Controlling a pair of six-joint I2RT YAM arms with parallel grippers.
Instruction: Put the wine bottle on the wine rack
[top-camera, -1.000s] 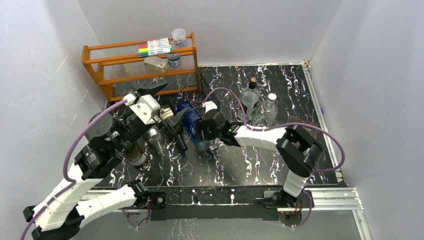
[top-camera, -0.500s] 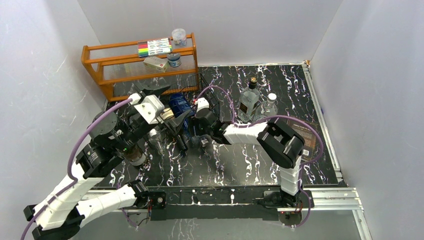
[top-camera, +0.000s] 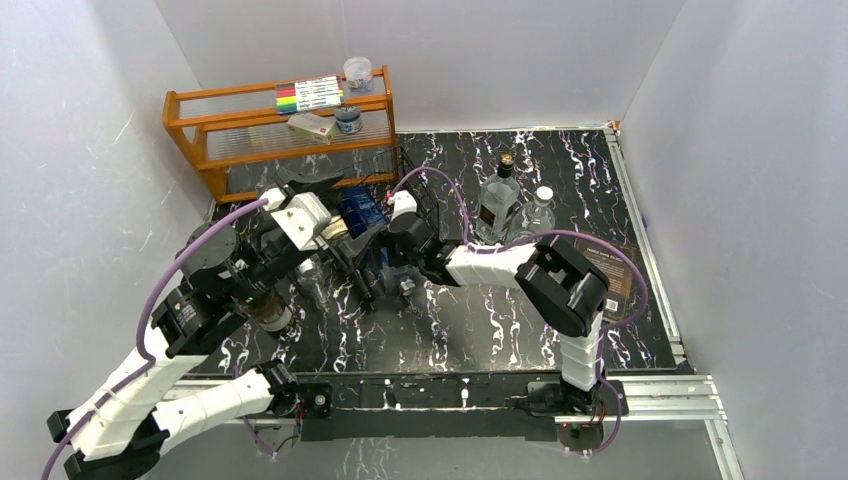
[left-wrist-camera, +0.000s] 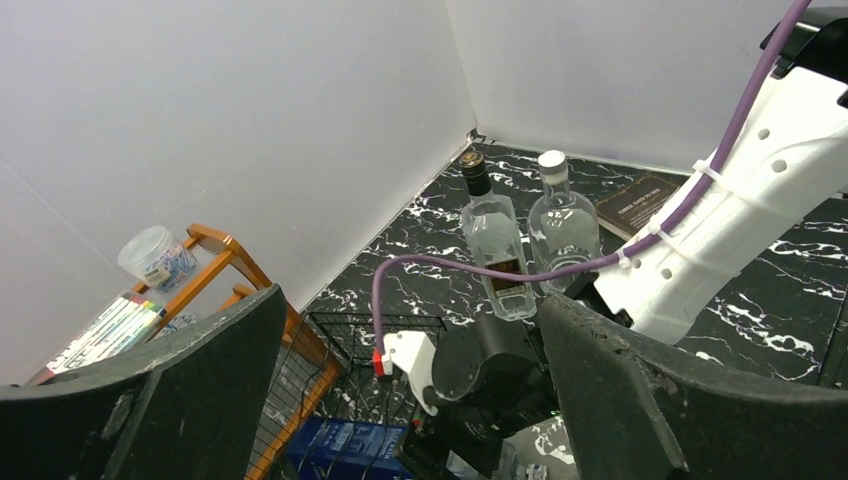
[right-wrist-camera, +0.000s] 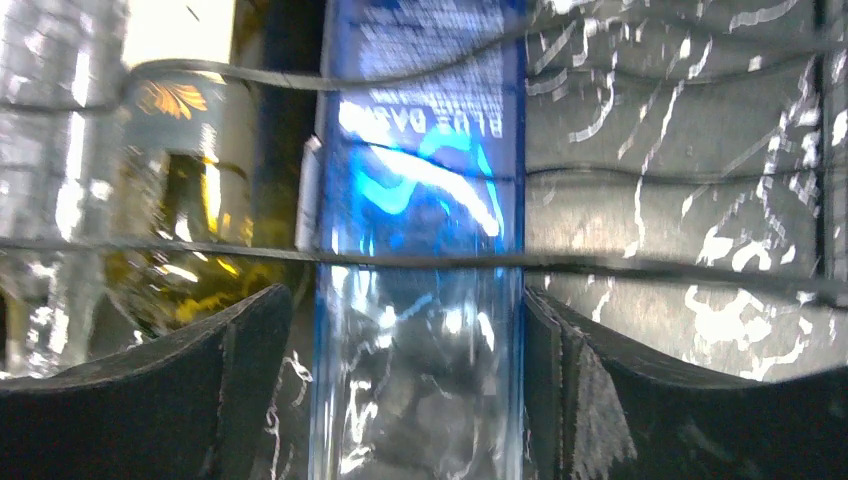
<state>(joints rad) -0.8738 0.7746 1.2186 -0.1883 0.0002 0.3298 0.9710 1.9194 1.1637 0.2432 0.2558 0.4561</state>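
Note:
The blue glass wine bottle (top-camera: 360, 215) lies on its side in the black wire wine rack (top-camera: 422, 195). In the right wrist view the bottle (right-wrist-camera: 420, 300) sits under the rack's wires (right-wrist-camera: 640, 265). My right gripper (top-camera: 395, 272) straddles its lower part (right-wrist-camera: 400, 400). The right finger touches the glass and a thin gap shows at the left finger. My left gripper (top-camera: 340, 210) hovers above the rack, wide open and empty (left-wrist-camera: 410, 400). The left wrist view shows the rack's grid (left-wrist-camera: 350, 345) and the blue label (left-wrist-camera: 345, 445).
A greenish bottle with a gold label (right-wrist-camera: 180, 200) lies beside the blue one. Two clear bottles (top-camera: 498, 205) (top-camera: 540, 210) stand behind the right arm. The orange wooden shelf (top-camera: 280, 130) stands at the back left. A brown bottle (top-camera: 268, 312) lies under the left arm.
My right gripper has carried the blue bottle left and back into the rack. My left gripper has shifted slightly towards the rack.

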